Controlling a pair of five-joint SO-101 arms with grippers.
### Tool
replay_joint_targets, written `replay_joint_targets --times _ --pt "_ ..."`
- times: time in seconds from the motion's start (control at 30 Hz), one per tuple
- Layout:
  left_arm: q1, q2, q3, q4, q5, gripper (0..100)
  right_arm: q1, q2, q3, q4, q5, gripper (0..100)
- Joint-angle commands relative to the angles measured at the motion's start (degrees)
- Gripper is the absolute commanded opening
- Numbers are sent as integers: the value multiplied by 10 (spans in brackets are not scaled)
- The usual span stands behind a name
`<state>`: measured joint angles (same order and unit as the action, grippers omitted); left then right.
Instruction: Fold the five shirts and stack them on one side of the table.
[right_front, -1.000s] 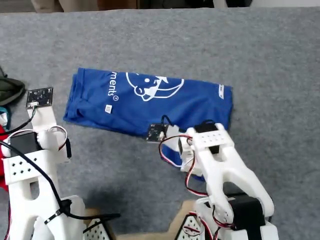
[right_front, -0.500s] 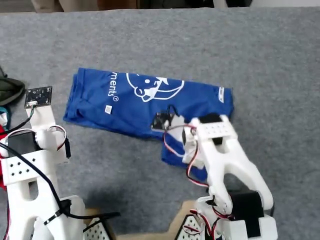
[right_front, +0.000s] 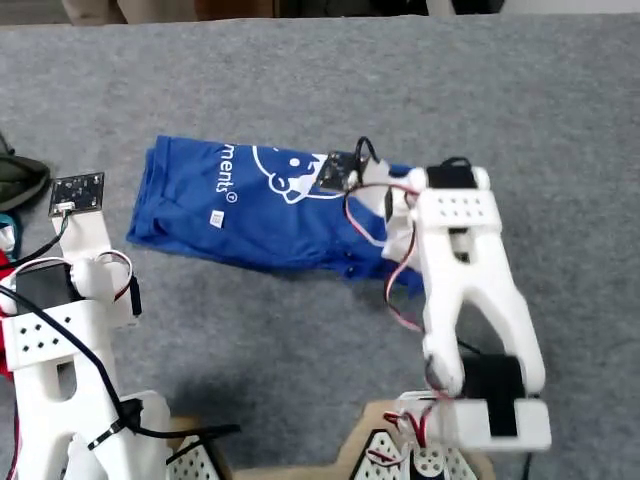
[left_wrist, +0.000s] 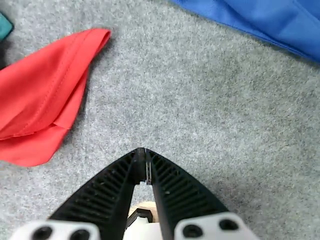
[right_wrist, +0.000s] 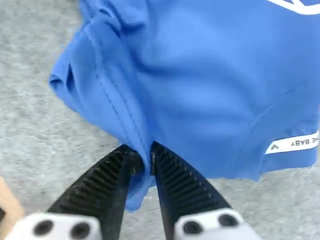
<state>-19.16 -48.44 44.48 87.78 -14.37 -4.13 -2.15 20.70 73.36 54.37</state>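
A blue shirt (right_front: 250, 205) with a white print lies partly folded across the middle of the grey table (right_front: 520, 110). In the right wrist view my right gripper (right_wrist: 142, 160) is shut on a stitched edge of the blue shirt (right_wrist: 200, 85), which bunches up around the fingers. The right arm (right_front: 460, 250) stands over the shirt's right end, where the cloth is lifted and doubled over. My left gripper (left_wrist: 143, 162) is shut on nothing above bare table, with a red shirt (left_wrist: 40, 100) lying beside it. The left arm (right_front: 70, 290) stands at the table's left front.
A dark green garment (right_front: 20, 180) and bits of red cloth (right_front: 5, 350) lie at the table's left edge. A teal scrap (left_wrist: 4, 27) shows beyond the red shirt. The far and right parts of the table are open grey felt.
My right arm has swung from the table's front toward the far side, dragging the blue shirt's near right part up and over the shirt. The left arm has kept still.
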Motion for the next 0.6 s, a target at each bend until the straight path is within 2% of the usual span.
replay_joint_targets --times 0.0,0.33,0.57 --pt "-5 -12 -21 4 -4 19 19 63 -110 5 8 6" --pt "-5 -11 -21 4 -4 19 10 223 -286 52 41 16" --pt "-5 -11 -21 4 -4 19 12 257 -351 48 41 228"
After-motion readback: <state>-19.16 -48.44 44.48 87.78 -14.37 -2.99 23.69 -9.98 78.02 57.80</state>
